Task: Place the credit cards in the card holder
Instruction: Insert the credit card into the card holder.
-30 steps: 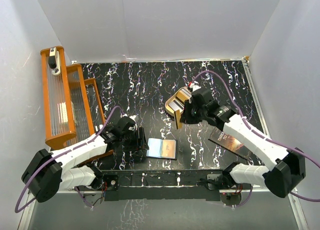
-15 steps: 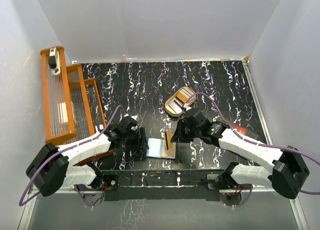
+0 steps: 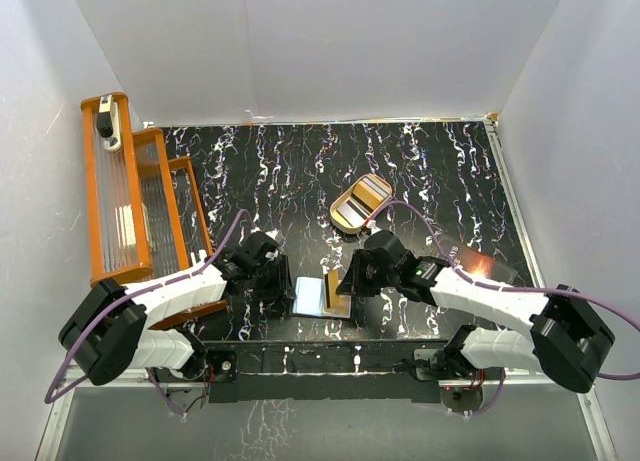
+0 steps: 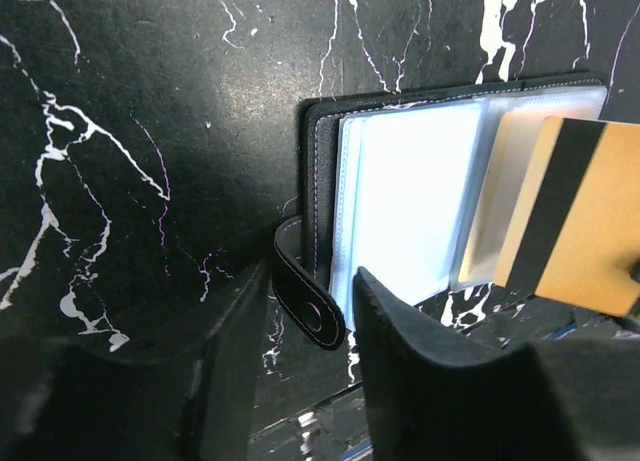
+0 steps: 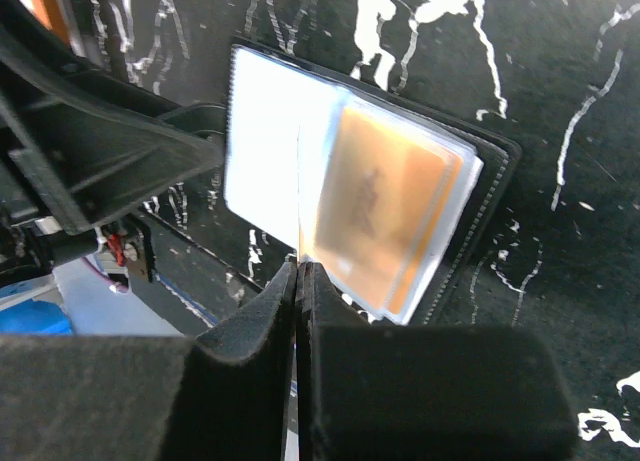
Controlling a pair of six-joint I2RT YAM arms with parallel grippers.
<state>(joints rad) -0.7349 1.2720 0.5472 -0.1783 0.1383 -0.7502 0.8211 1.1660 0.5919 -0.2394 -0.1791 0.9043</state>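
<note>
- The card holder (image 3: 312,297) lay open and flat on the black marbled table (image 3: 300,171), right at the near edge between the two arms. Its clear sleeves faced up, and what looked like an orange card (image 5: 385,211) showed blurrily through the right-hand sleeve.
- The gold card (image 4: 575,216), the one with a dark stripe, stood on edge over the holder's right half. The right gripper (image 5: 298,281) had it pinched tight. Honestly couldn't tell if its lower edge was inside a sleeve.
- The left gripper (image 4: 310,276) sat low at the holder's left edge with its jaws partway apart. The snap strap (image 4: 305,301) sat between the fingers and didn't look clamped.
- Further back, the tan oval tray (image 3: 336,219) held more cards (image 3: 360,203), well apart from the holder.
- A dark sheet (image 3: 485,266) lay off to the right, and an orange rack (image 3: 130,196) stood along the left wall.
</note>
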